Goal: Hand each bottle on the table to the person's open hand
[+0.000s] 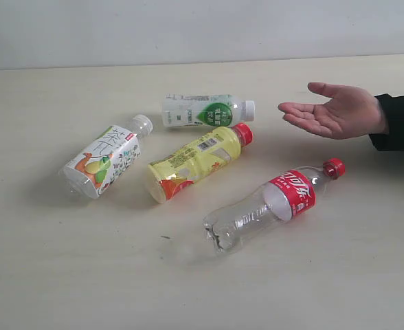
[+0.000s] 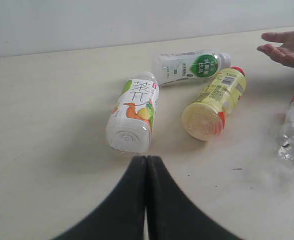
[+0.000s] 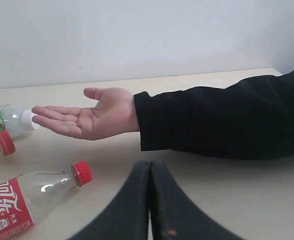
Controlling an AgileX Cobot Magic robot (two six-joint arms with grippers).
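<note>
Several bottles lie on their sides on the beige table. The clear one with red label and red cap is nearest the front. Behind it lie the yellow-labelled bottle, the white-and-green one and the fruit-pictured one. A person's open hand hovers palm up at the right. My left gripper is shut and empty, well short of the fruit bottle's base. My right gripper is shut and empty, well back from the forearm. Neither gripper shows in the exterior view.
The person's black sleeve stretches across the table's right side, well in front of my right gripper. A pale wall backs the table's far edge. Bare tabletop lies left of the fruit bottle and along the front.
</note>
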